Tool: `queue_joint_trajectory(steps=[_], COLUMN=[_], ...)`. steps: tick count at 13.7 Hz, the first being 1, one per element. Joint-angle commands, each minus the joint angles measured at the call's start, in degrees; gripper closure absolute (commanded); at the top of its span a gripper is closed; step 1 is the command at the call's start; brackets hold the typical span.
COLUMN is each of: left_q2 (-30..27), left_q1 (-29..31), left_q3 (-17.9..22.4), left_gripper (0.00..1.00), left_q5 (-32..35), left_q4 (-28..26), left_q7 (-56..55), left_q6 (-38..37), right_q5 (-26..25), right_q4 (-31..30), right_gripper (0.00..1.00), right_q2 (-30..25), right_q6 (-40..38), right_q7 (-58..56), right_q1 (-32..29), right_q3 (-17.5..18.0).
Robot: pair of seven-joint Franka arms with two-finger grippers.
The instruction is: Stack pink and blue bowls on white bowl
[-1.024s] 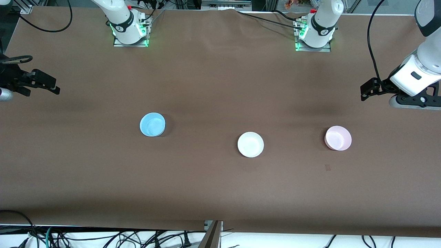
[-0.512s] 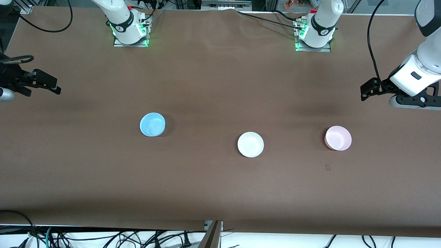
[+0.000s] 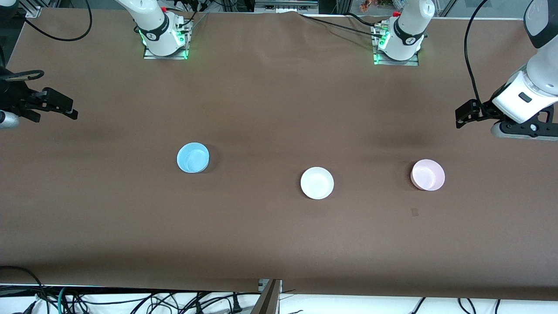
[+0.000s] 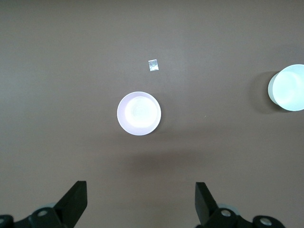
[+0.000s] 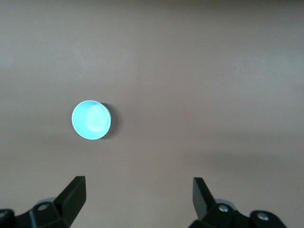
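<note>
Half cut off at the frame edge, the right gripper (image 3: 65,111) hangs spread wide and empty over the brown cloth table (image 3: 270,235), then come the smooth round blue bowl (image 3: 193,157), white bowl (image 3: 317,182), pink bowl (image 3: 428,174), and the left gripper (image 3: 463,117), likewise wide, empty.

Brown table (image 3: 279,244), blue bowl (image 3: 192,157), white bowl (image 3: 317,183), pink bowl (image 3: 428,175)

High front camera facing both bases; wrist cameras straight down from high over brown table (image 3: 270,109).
</note>
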Motion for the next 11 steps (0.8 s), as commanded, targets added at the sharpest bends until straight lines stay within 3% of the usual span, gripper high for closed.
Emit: queue_joint_trajectory(steps=[1, 11], left_q2=[0.61, 2.63], left_q1=[0.37, 1.51], left_q3=[-0.08, 0.1], left_gripper=[0.0, 0.0], left_q5=[-1.49, -1.4], left_q4=[1.4, 1.4], left_q7=[0.36, 0.54], left_q6=[-1.02, -2.69], right_q5=[0.71, 0.71], right_q4=[0.77, 0.77], right_gripper=[0.0, 0.0], right_q2=[0.31, 0.31], right_q6=[-0.28, -0.28], right_q7=[-0.33, -0.33], right_q1=[0.11, 0.11], right_q3=[-0.07, -0.07])
